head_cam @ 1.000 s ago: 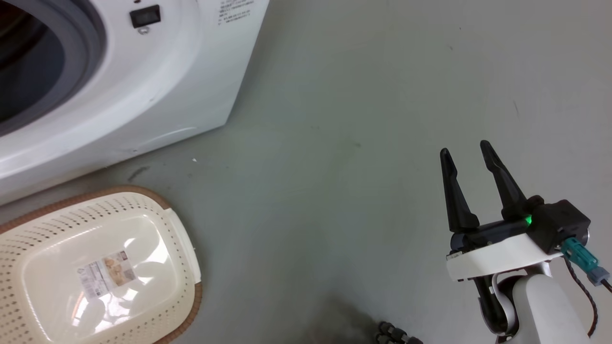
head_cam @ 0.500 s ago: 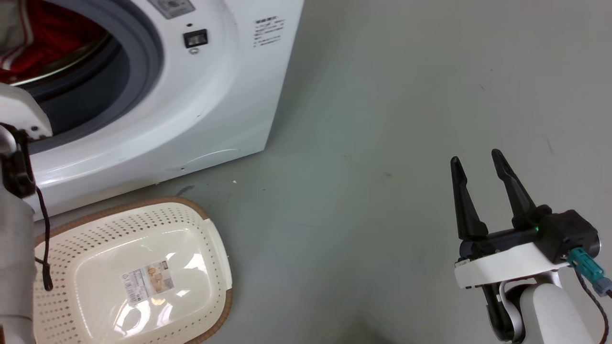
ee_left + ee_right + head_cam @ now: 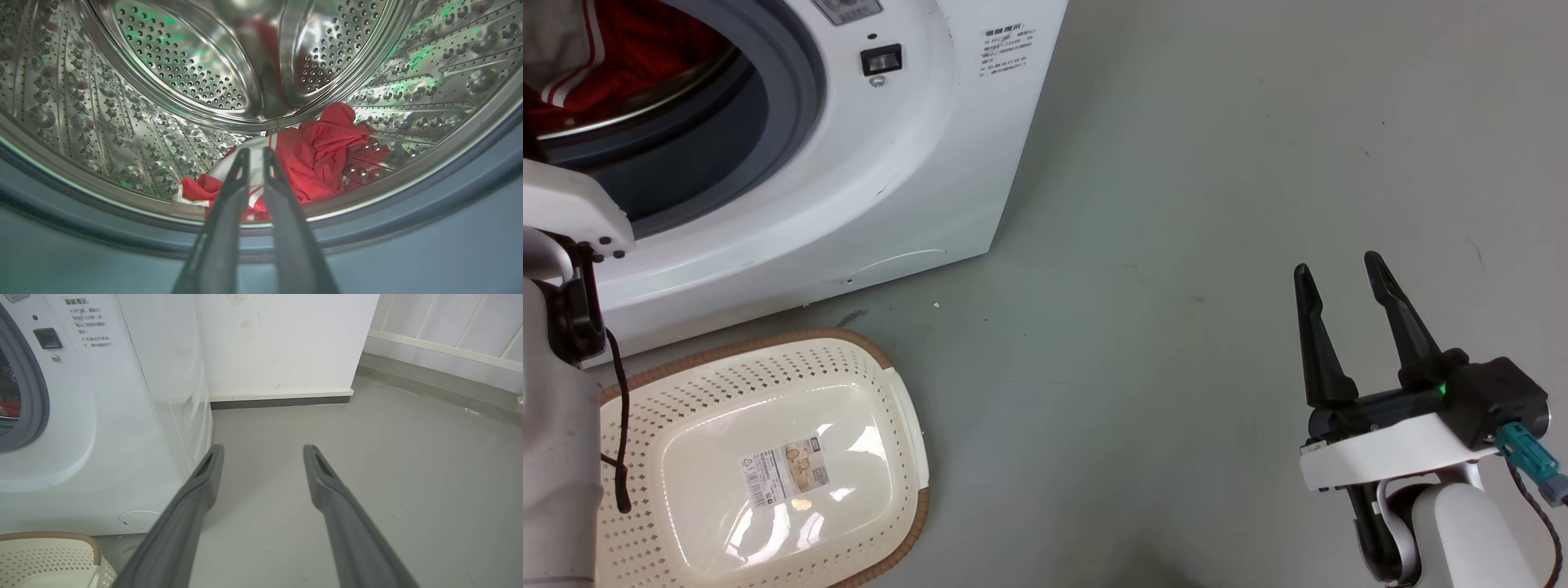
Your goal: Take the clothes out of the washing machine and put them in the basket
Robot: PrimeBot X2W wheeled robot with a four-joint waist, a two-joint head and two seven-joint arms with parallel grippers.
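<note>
First, washing machine (image 3: pixel 915 163): smooth white shell with a curved front, a thick grey rubber door seal (image 3: pixel 800 90) ringing the round mouth, and a shiny perforated steel drum (image 3: pixel 184 69) with raised ribs inside.
Clothes (image 3: pixel 318 155): a soft, crumpled bright red heap with white panels and thin stripe trim, lying low in the washing machine's drum, just behind its front lip.
Basket (image 3: pixel 768 369): cream plastic, a rounded rectangle with dotted walls and a brown rim; a paper label (image 3: pixel 784 469) sits on its glossy bottom. It stands on the floor close to the washing machine's front base.
Floor (image 3: pixel 1176 163): matt grey and lightly scuffed, a wide bare stretch off the washing machine's right corner.
Left gripper (image 3: pixel 255 153): reaches through the washing machine's mouth, its fingers drawn almost together with a thin slit between them, tips over the white panel; I cannot tell whether they pinch cloth.
Left forearm (image 3: pixel 556 457): pale, with a black cable, rising before the washing machine's opening.
Right gripper (image 3: pixel 1337 264): fingers spread wide around nothing, poised over the bare floor well to the right of the washing machine.
</note>
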